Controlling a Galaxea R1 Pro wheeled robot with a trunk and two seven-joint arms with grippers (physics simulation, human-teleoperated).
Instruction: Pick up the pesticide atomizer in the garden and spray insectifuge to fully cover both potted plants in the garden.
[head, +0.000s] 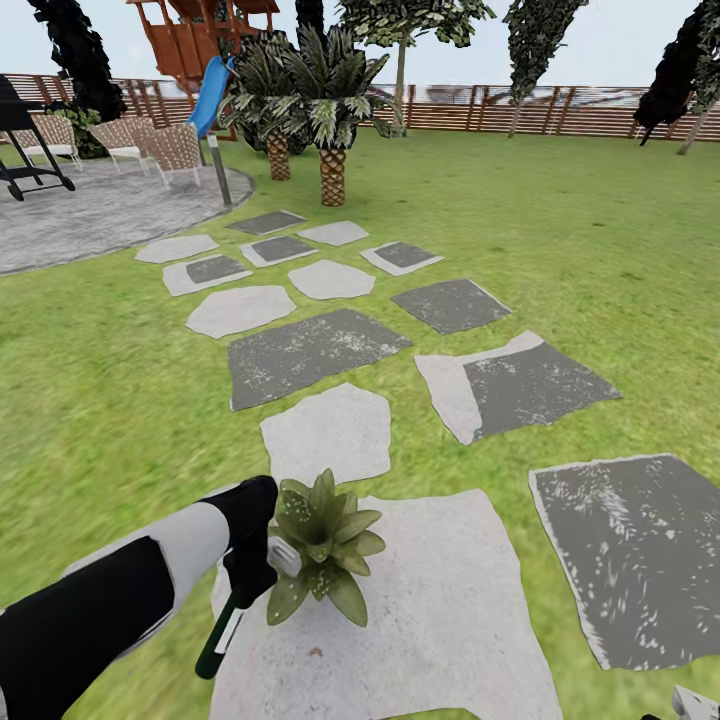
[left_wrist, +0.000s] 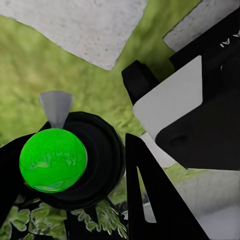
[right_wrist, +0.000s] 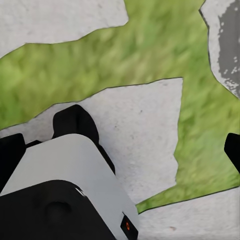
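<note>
Gripped in the left hand (head: 250, 575), the pesticide atomizer (head: 222, 630) is held tilted over a pale stepping stone (head: 440, 620), its dark green body angling down toward the grass and its pale trigger head (head: 284, 556) just beside the potted plant (head: 325, 545). Much of the bottle is hidden behind the black hand. From the left wrist camera the atomizer (left_wrist: 52, 160) is seen end-on as a bright green disc ringed in black, with leaves blurred beneath it. The plant's pot is masked by its own leaves. The right hand (right_wrist: 125, 140) is seen over stone and lawn, one finger cut off at the frame edge; open or closed cannot be told. Beyond, palm plants (head: 320, 100) and a wooden fence (head: 560, 110) are seen.
</note>
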